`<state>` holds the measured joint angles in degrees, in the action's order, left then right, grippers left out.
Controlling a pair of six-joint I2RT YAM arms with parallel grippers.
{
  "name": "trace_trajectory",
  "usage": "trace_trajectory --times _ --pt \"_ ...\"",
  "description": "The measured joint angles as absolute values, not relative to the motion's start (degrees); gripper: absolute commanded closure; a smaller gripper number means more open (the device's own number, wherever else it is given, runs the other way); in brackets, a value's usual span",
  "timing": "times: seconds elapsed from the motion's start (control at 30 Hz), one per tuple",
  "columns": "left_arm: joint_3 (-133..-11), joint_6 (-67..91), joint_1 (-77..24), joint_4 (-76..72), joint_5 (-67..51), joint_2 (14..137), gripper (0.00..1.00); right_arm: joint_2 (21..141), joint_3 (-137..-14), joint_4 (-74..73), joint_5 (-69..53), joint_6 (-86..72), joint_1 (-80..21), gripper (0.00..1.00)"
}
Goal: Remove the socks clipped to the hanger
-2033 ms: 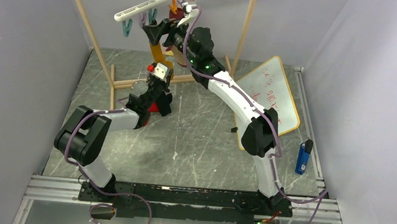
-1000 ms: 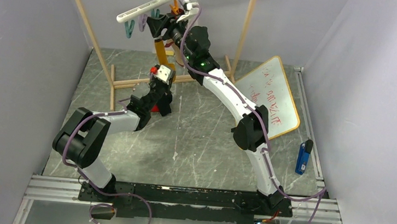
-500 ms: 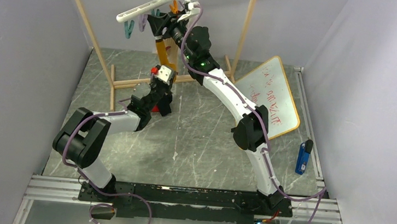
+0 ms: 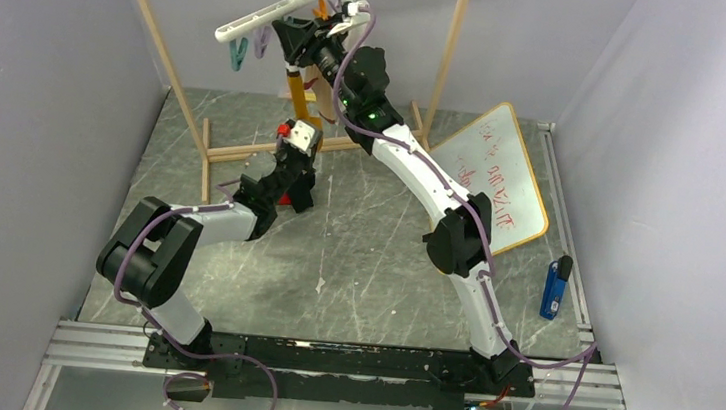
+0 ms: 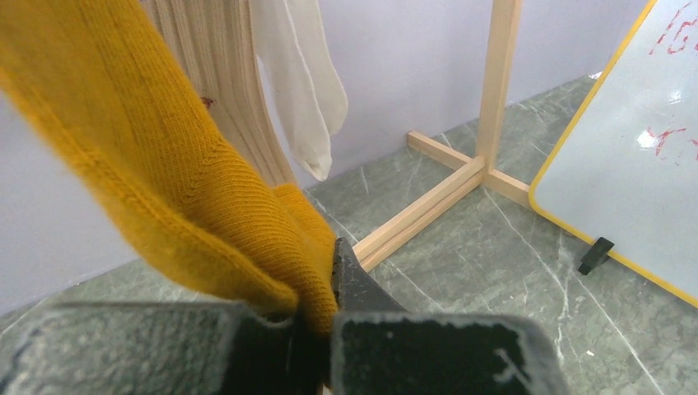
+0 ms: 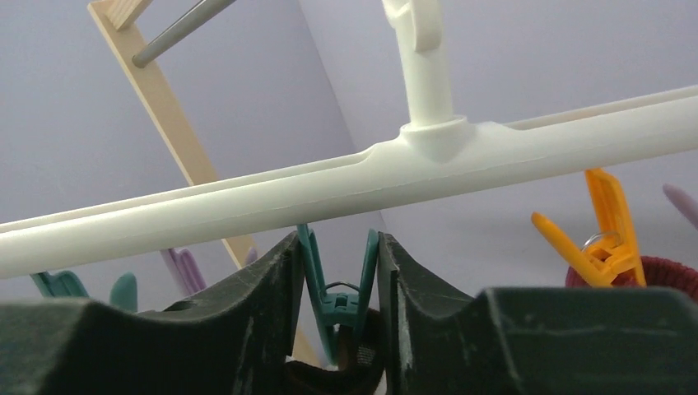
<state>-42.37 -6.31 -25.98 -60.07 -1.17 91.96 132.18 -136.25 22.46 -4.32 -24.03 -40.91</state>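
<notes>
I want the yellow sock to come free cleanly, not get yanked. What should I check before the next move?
1. The left gripper is shut on the mustard-yellow sock: ok.
2. The right gripper flanks the teal clip and touches both its handles: ok.
3. The teal clip's jaws are opened: cannot tell, hidden below the fingers.
4. The teal clip is the one holding that sock: cannot tell.
5. The orange clip is apart from the fingers: ok.
6. The hook of the hanger is seated on the rack: cannot tell, cut off in every view.
</notes>
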Motion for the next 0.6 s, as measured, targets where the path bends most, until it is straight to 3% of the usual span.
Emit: trace_trajectory --times 0.3,0.6 --pt "-42.30 -6.42 -26.24 -59.64 -1.10 91.96 0.95 132.18 -136.25 22.61 -4.56 -24.03 -40.91 0.94" --pt "-37.78 -6.13 -26.81 -57.71 -0.58 91.24 0.95 132.18 -136.22 22.81 -4.54 -24.03 -40.80 0.97"
